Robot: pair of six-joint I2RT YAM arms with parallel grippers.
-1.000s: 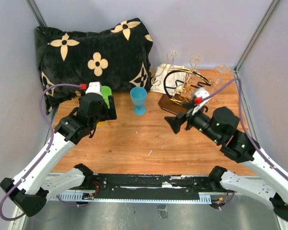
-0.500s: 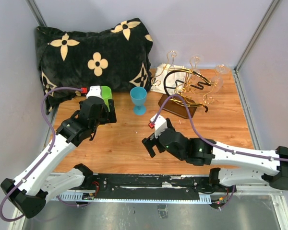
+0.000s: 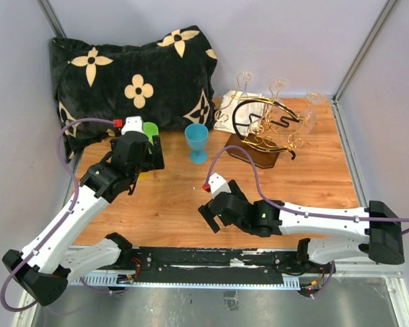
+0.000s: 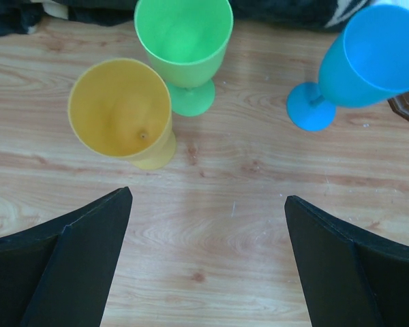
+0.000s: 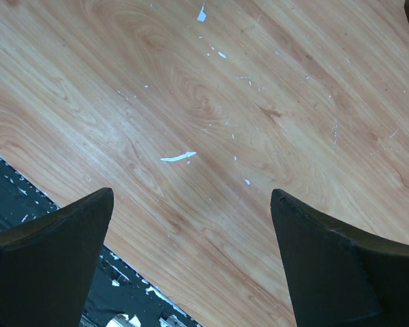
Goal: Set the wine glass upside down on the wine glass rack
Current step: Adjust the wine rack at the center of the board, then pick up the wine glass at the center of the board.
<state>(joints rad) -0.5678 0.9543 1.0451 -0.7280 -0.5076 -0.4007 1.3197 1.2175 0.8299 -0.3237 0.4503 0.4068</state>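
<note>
Top view: left tool [image 3: 148,153] spread wide, gripping nothing, poised over green plastic goblet [image 3: 150,131] at far-left of bench [image 3: 177,197], probably lining up a grasp. Right tool [image 3: 208,219] equally wide, empty, low near front edge, likely keeping clear. Blue plastic goblet [image 3: 197,142] upright mid-bench. Gold wire wine glass rack [image 3: 262,129] on dark wooden base, far right, clear glasses [image 3: 278,87] hanging feet-up. Black flowered pillow [image 3: 133,75] behind; grey walls around.

Left wrist: yellow plastic goblet [image 4: 123,112] just beside green, both upright, ahead of parted fingers.

Right wrist: only scuffed, white-flecked wood below.
</note>
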